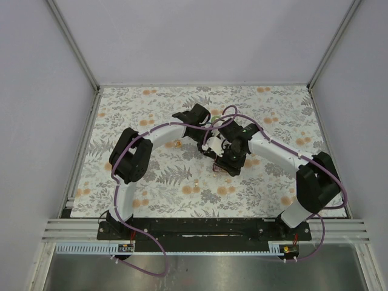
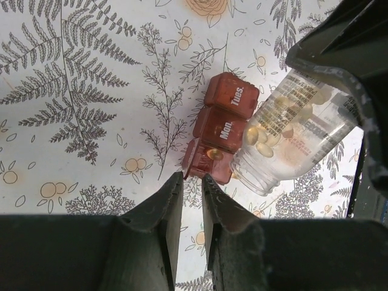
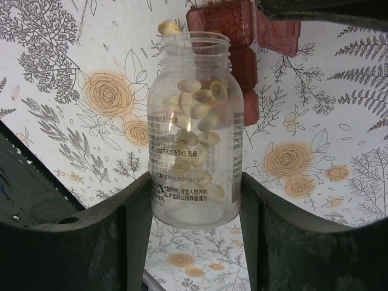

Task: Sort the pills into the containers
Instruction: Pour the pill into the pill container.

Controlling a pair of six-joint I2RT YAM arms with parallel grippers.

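Observation:
A dark-red pill box [image 2: 221,124] lies on the flowered cloth, with shut lids marked "Tues." and "Mon." Its nearest compartment is open and holds one pale pill [image 2: 213,154]. My left gripper [image 2: 191,177] is closed to a narrow gap, its tips beside the box's open lid [image 3: 277,31]. My right gripper [image 3: 195,182] is shut on a clear, capless bottle [image 3: 193,127] with several pale pills inside. The bottle is tilted with its mouth over the box [image 3: 221,21]. One pill [image 3: 170,27] lies beside the mouth. In the top view both grippers [image 1: 210,145] [image 1: 224,160] meet mid-table.
A bit of green [image 1: 213,118] shows behind the left wrist, mostly hidden by the arm and purple cables. The cloth [image 1: 170,182] covers the whole table, with walls and metal rails around it.

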